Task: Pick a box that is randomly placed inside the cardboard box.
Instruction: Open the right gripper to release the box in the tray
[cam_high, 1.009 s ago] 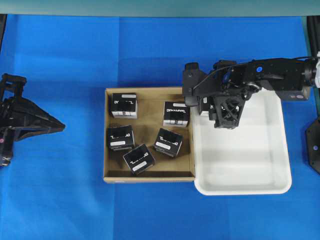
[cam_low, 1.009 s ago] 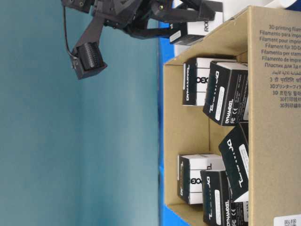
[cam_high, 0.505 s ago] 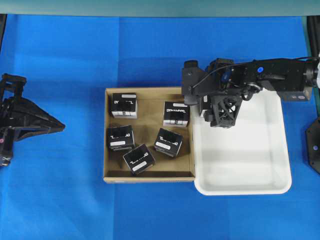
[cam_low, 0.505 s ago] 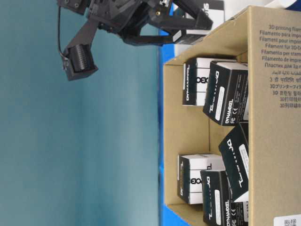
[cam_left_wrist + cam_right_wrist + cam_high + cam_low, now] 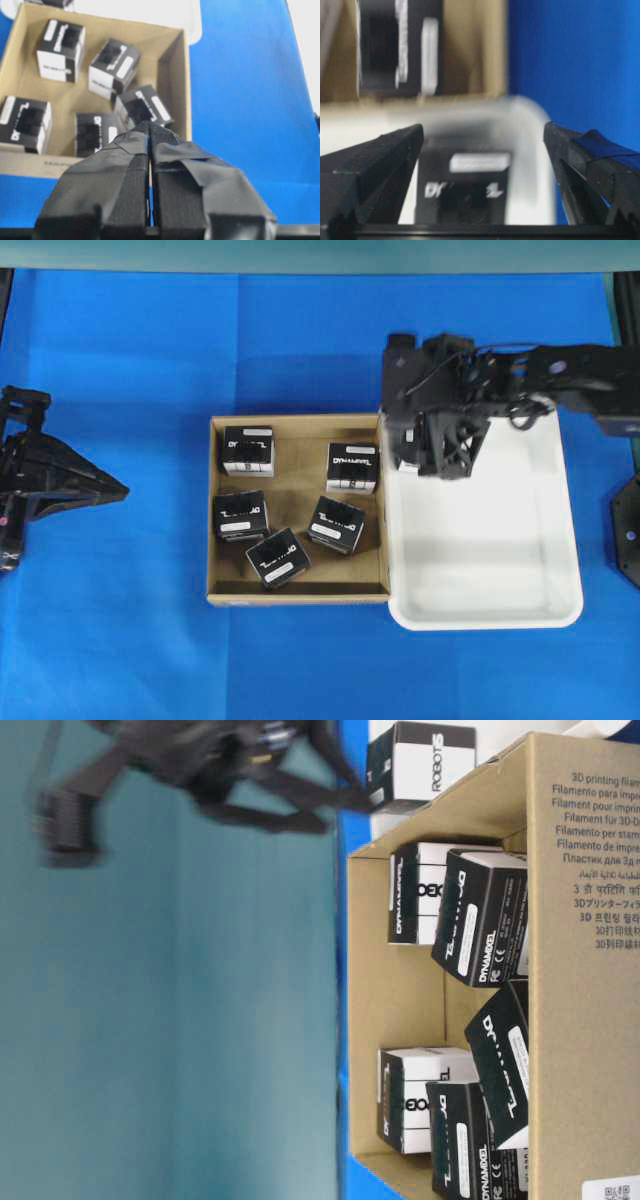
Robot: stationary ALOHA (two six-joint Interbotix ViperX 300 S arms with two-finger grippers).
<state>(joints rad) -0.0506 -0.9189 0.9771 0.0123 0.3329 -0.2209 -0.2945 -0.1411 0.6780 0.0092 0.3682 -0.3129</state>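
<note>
Blue tabletop (image 5: pixel 300 350) fills the overhead view, with a teal backdrop at 12 o'clock. White tray (image 5: pixel 500 570) lies at 3 o'clock, its left rim touching the cardboard box (image 5: pixel 212 540) at centre. Five black cartons (image 5: pixel 248 451) sit inside the cardboard box on its floor, at various angles. Right end effector (image 5: pixel 405 435) hangs over the tray's 10 o'clock corner, its fingers (image 5: pixel 375 165) spread wide apart and gripping nothing. The box (image 5: pixel 465 187) rests in that tray corner, between and below the fingers in the right wrist view, touching neither; the table-level view shows its black-and-white face (image 5: pixel 420 760). Left end effector (image 5: pixel 150 165) is parked at 9 o'clock, well apart from the cardboard box, jaws pressed together, empty.
</note>
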